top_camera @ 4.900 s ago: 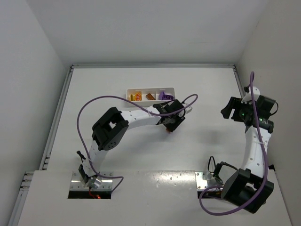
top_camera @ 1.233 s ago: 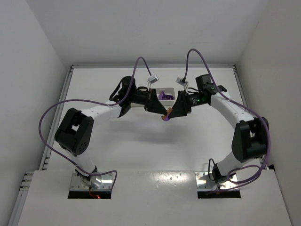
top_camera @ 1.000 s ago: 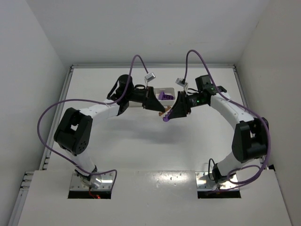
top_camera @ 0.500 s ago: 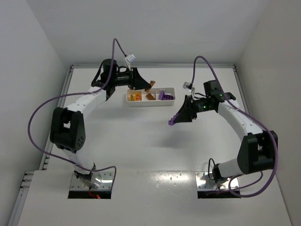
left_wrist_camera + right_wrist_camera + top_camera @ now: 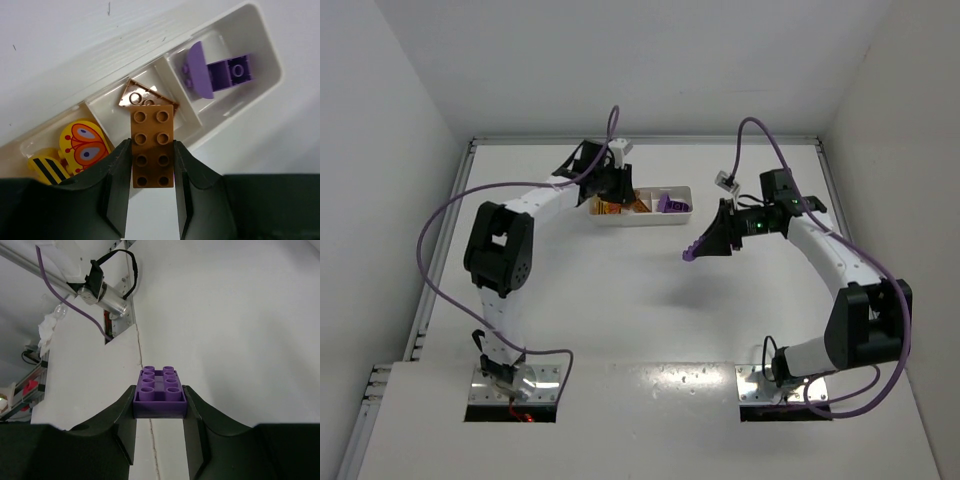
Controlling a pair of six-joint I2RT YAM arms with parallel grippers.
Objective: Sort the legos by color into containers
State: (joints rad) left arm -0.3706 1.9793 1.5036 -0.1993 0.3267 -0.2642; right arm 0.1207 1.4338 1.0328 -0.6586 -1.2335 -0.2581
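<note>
While the overhead view hides it under the arm, the left wrist view shows an orange-brown two-by-four studded plastic brick (image 5: 152,131) clamped by its long sides in the left pincer (image 5: 151,146). Its studs face the camera. It hangs over the middle compartment of the long, shallow white plastic tray (image 5: 269,50). Its far end overlaps a flat orange-brown wedge plate (image 5: 135,95) lying in that compartment; whether the two touch cannot be told.

That view also shows the other compartments. The left one holds a rounded yellow piece printed with an orange butterfly (image 5: 85,145) and a yellow piece with black stripes (image 5: 45,167). The right one holds a smooth rounded purple piece (image 5: 197,70) beside a square purple studded brick (image 5: 234,71).

From above, the left pincer (image 5: 610,195) covers the left part of the tray (image 5: 650,221), which sits near the far edge of the white worktop (image 5: 620,300).

A purple two-by-four brick (image 5: 159,382), seen from its studded side, is gripped tight in the right pincer (image 5: 160,392). Overhead, this brick (image 5: 691,253) and the right pincer (image 5: 700,247) sit well apart from the tray, to its right and nearer the bases.
</note>
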